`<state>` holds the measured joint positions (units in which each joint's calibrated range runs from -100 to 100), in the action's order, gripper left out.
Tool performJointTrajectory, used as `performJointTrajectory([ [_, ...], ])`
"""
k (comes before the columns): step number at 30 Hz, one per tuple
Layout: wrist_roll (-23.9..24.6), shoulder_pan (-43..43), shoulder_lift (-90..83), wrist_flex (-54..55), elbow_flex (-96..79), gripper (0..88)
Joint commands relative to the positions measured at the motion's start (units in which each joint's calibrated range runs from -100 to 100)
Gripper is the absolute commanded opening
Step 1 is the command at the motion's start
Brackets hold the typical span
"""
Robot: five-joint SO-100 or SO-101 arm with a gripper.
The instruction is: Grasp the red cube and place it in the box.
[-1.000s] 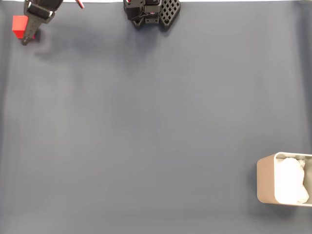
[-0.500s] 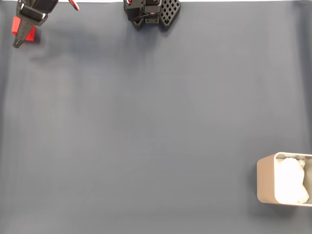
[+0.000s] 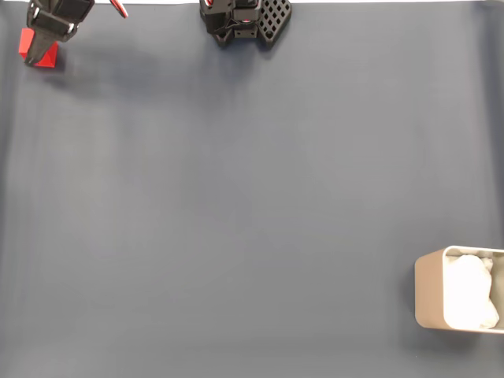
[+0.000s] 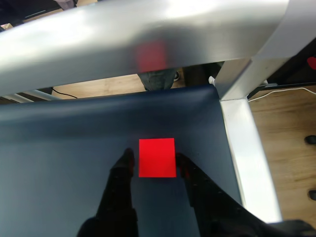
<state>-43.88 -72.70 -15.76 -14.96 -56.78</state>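
The red cube (image 3: 46, 57) sits on the dark mat in the far top-left corner of the fixed view. My gripper (image 3: 35, 49) is right over it and hides part of it. In the wrist view the red cube (image 4: 157, 157) lies between the two black fingers of my gripper (image 4: 153, 159). The right finger is at its side and the left one stands a narrow gap away, so the jaws are open around it. The beige box (image 3: 429, 299) with white padding stands at the lower right edge, far from the cube.
The arm's black base (image 3: 244, 20) is at the top middle of the mat. In the wrist view, silver frame bars (image 4: 148, 34) and a post (image 4: 242, 148) run just beyond the mat's edge, close behind and right of the cube, over a wooden floor.
The gripper shifted left onto the cube; one finger that reached past it toward the bottom of the view has since drawn in. The cube turned slightly and the box stayed put.
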Motion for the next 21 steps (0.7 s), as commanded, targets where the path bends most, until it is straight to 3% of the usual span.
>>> performJointTrajectory([
  [1, -0.59, 0.04, -0.27, 0.53, 2.58, 10.8],
  [10, -1.42, 0.26, -0.1, 0.45, 2.58, 5.1],
  [21, -1.9, 0.54, -1.66, -1.27, 4.5, 4.8],
])
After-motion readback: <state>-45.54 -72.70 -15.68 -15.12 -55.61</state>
